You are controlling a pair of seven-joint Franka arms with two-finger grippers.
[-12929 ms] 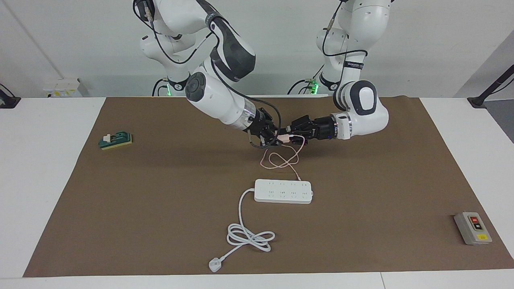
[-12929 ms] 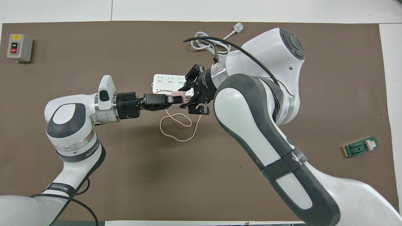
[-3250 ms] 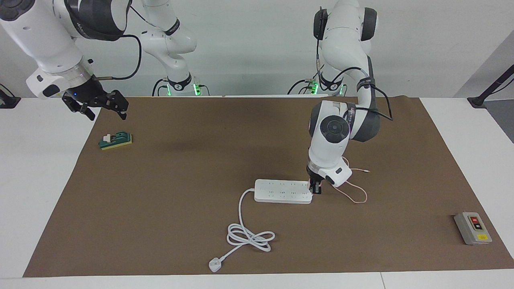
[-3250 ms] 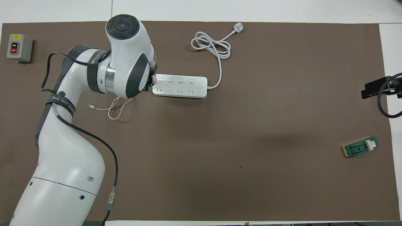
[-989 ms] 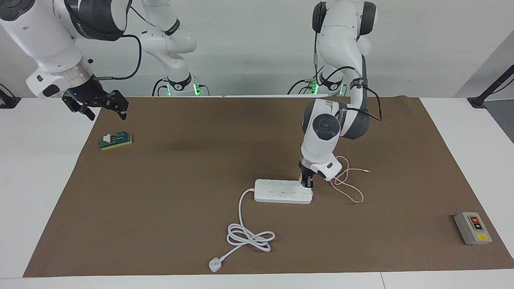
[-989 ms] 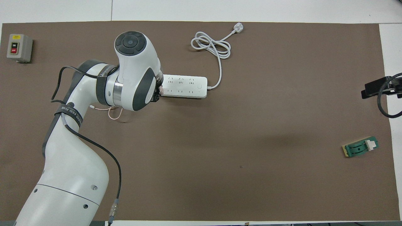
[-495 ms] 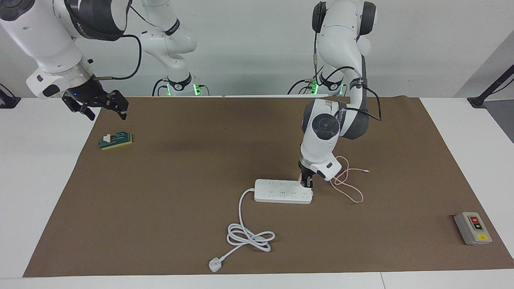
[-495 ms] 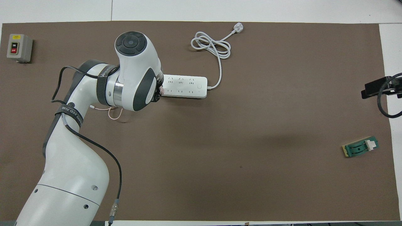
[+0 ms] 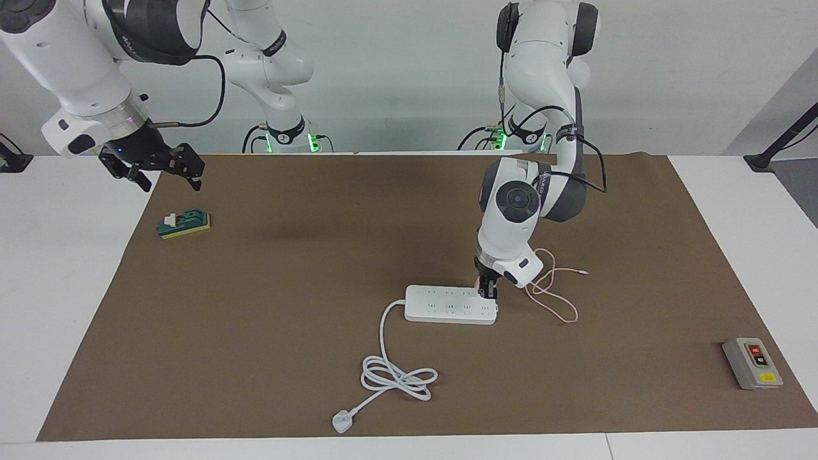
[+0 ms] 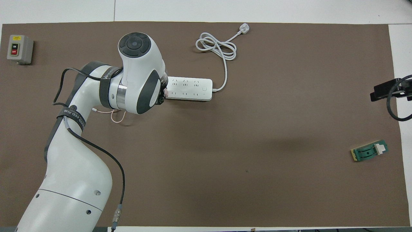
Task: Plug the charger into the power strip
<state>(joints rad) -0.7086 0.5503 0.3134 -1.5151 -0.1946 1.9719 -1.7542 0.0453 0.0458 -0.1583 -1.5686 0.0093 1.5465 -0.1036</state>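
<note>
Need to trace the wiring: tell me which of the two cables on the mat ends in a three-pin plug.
The thick white cord of the power strip, coiled farther from the robots, ends in the plug. The thin pink cable does not.

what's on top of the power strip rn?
The left gripper, shut on the pink charger, stands on the power strip at the left arm's end. Prongs and socket are hidden. Other outlets bare.

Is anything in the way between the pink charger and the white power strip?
Nothing visible. The left gripper holds the charger right at the power strip, at its left-arm end.
</note>
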